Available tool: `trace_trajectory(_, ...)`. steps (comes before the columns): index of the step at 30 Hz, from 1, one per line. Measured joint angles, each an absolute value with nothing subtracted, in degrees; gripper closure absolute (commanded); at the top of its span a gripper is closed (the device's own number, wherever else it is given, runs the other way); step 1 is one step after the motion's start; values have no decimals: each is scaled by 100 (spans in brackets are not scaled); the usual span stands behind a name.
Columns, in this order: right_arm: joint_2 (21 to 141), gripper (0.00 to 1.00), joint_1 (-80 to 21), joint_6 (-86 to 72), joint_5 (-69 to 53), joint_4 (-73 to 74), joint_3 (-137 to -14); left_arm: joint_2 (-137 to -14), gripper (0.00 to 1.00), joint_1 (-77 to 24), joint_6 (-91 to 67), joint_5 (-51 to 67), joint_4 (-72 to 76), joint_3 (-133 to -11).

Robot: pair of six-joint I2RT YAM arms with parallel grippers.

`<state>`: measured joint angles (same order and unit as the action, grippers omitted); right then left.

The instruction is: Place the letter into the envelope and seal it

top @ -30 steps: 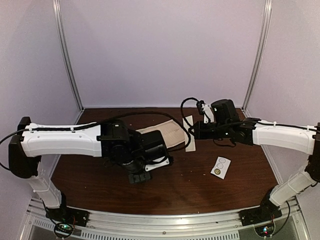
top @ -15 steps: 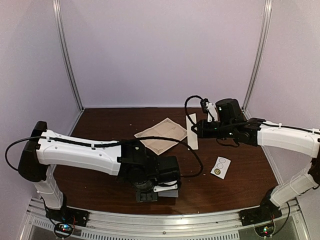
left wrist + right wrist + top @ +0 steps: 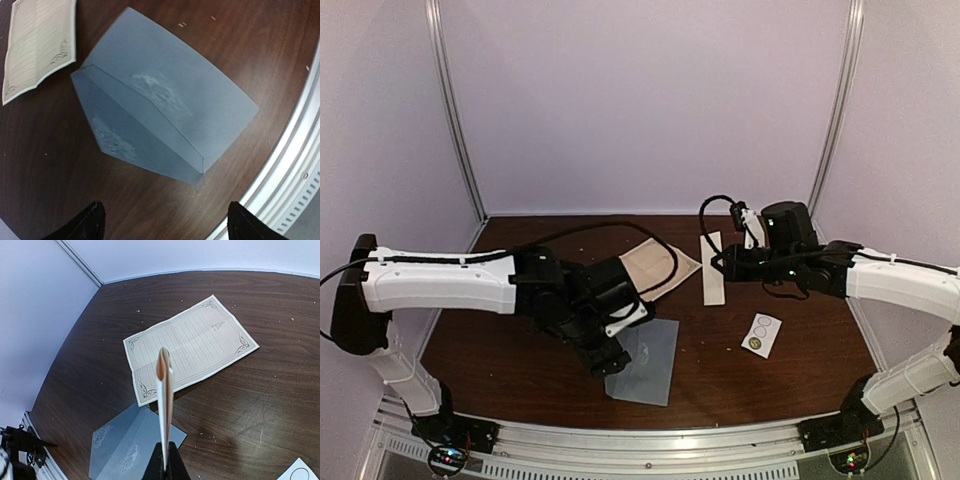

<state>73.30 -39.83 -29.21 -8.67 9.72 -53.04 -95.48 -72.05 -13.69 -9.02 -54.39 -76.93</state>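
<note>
**Top external: envelope (image 3: 655, 365) flat by table (image 3: 520, 250) front edge, left claw open, right claw gripping paper**

Left gripper (image 3: 167, 225) hangs over the envelope with fingers spread wide, nothing between them. Envelope is left of centre, flap open along the crease. Right gripper (image 3: 165, 462) is clamped on a folded paper (image 3: 164, 385), held edge-up above the table toward the back right. Lined sheet (image 3: 655, 265) lies flat behind the envelope, apart from it. Sticker strip (image 3: 761, 333) sits toward the right edge.
</note>
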Motion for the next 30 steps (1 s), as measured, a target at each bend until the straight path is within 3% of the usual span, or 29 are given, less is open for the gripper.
trace_trajectory(6, 7323, 100, -3983, -2985, -1151, 845, -5085, -8300, 10, -6114, -2346, -484, -3964, -6729)
trace_trajectory(12, 7024, 100, -3983, -2967, -2032, 268, -4582, -7411, 7, -5717, -3122, 285, -1872, -5787)
trace_trajectory(23, 6390, 100, -4123, -3218, -3953, -1662, -4001, -7389, 8, -5548, -3487, 1968, 862, -5413)
trace_trajectory(30, 6379, 100, -4254, -3518, -4464, -2639, -3879, -7736, 9, -5548, -3485, 2766, 1369, -5433)
